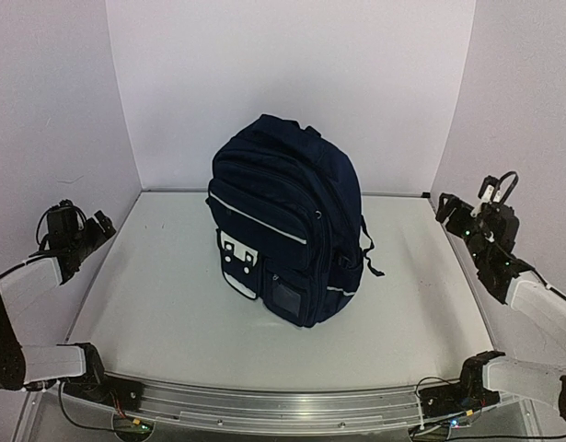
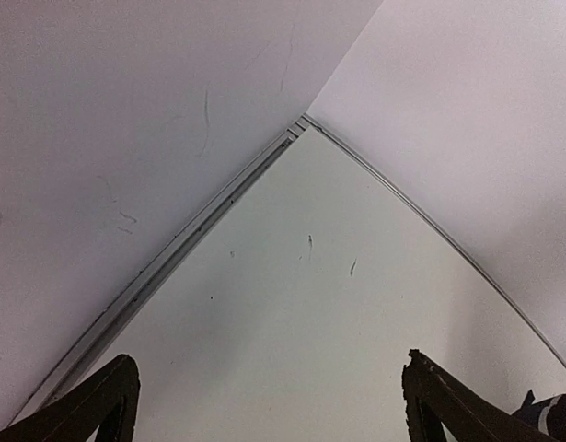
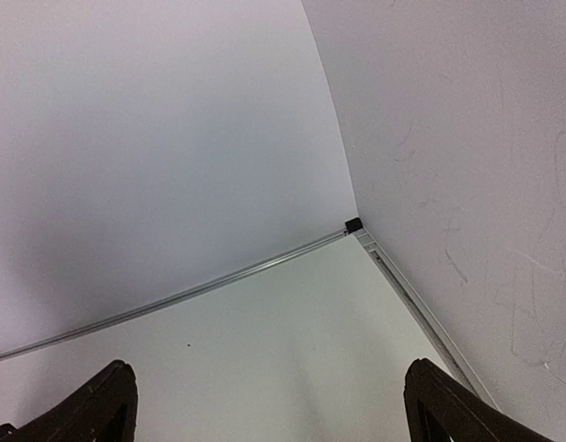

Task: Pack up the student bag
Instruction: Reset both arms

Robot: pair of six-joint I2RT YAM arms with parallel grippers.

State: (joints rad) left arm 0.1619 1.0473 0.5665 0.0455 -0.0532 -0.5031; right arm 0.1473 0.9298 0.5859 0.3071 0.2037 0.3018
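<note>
Both pairs of jaws stand released, wide apart and grasping nothing. In the top view the left gripper (image 1: pixel 97 226) hangs over the table's left edge near the side wall, and the right gripper (image 1: pixel 451 211) hangs over the right edge, each well apart from the student bag (image 1: pixel 287 230). The bag stands upright near the middle of the white table (image 1: pixel 163 304), its front turned toward the near left. It is dark navy with a thin white stripe (image 1: pixel 260 219) across the front, white buckles (image 1: pixel 236 250) on the lower pocket and a small square patch (image 1: pixel 287 296) beneath them. A black strap (image 1: pixel 368 250) hangs down its right side. Its zips look closed, and nothing else lies on the table. A metal rail (image 1: pixel 264 402) runs along the near edge between the arm bases.

In the left wrist view the left gripper (image 2: pixel 271 368) shows two dark fingertips (image 2: pixel 108 396) spread to the frame's lower corners, with bare table (image 2: pixel 301 313) between them and the far left corner of the walls ahead. A sliver of dark navy fabric (image 2: pixel 560 412) shows at the bottom right.

In the right wrist view the right gripper (image 3: pixel 269 373) is likewise spread over bare table (image 3: pixel 273 331), facing the far right corner, where a small black corner piece (image 3: pixel 353 224) sits at the joint of the wall strips. The bag is almost out of this view.
</note>
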